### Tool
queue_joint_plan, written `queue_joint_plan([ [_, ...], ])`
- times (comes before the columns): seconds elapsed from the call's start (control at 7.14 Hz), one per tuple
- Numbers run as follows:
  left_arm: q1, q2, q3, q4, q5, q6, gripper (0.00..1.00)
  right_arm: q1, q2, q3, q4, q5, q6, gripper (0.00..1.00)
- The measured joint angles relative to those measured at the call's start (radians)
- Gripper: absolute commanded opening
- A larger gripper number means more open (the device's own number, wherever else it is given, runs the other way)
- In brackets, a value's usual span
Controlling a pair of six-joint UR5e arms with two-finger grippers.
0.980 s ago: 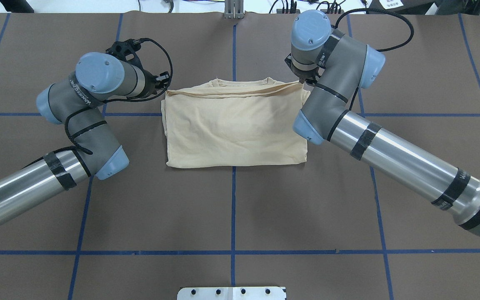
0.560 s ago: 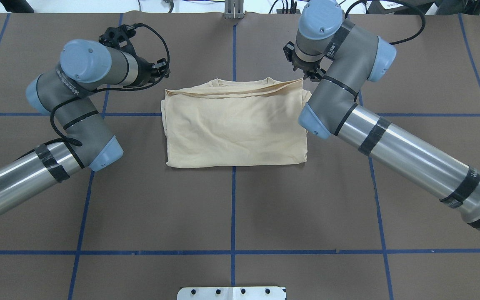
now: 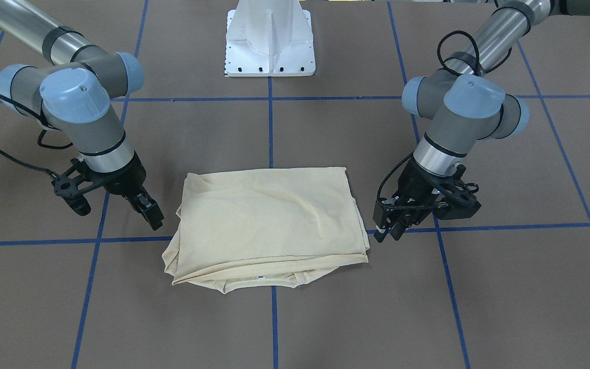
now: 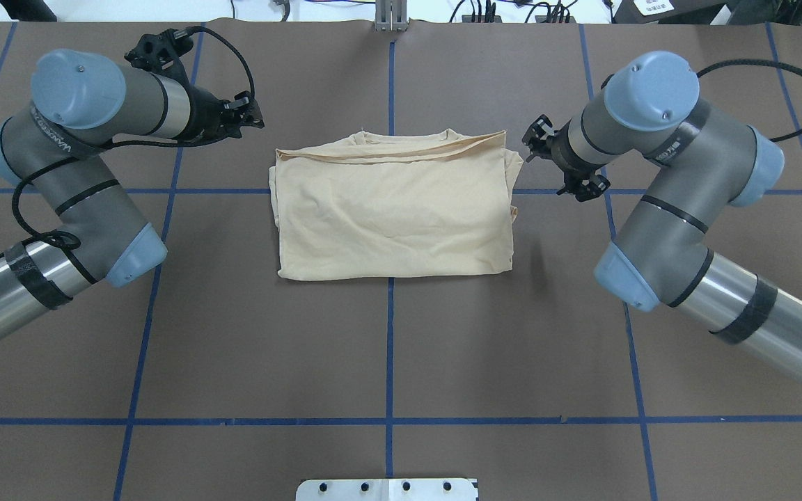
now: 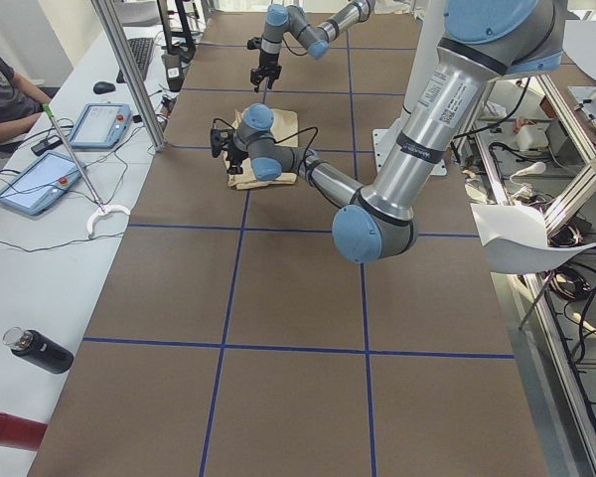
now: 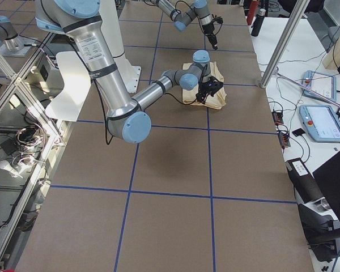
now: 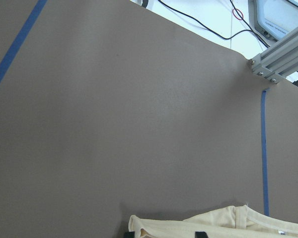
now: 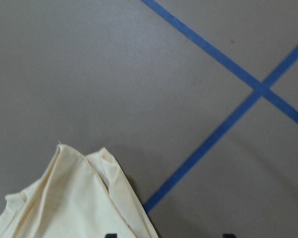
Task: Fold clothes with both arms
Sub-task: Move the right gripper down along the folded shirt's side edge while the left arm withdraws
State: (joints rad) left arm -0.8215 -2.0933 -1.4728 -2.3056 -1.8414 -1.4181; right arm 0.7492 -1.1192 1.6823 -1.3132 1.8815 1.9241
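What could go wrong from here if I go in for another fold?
1. The shirt lies with staggered layers along its far edge, the neckline peeking out; a pinch there may catch only the top layer and pull the fold apart.
2. The right arm has its open jaws close beside loose layer ends sticking out at that side; a sweep inward could snag and drag them.

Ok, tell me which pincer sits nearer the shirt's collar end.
The left pincer, off the shirt's collar-end corner; the right pincer hangs nearer the robot, beside the side edge.
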Motion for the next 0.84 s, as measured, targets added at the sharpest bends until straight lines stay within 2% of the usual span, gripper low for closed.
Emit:
queue_joint_plan([
  [0.28,-0.003,0.008,-0.006,0.001,0.007,0.02,0.5,-0.124,-0.026,0.083,0.0,-0.105,0.144,0.79],
  [0.42,-0.005,0.01,-0.006,0.001,0.019,0.031,0.5,-0.181,-0.032,0.095,-0.001,-0.161,0.178,0.79],
  [0.84,-0.007,0.017,-0.006,0.002,0.037,0.039,0.5,-0.257,-0.069,0.093,-0.002,-0.212,0.195,0.73],
])
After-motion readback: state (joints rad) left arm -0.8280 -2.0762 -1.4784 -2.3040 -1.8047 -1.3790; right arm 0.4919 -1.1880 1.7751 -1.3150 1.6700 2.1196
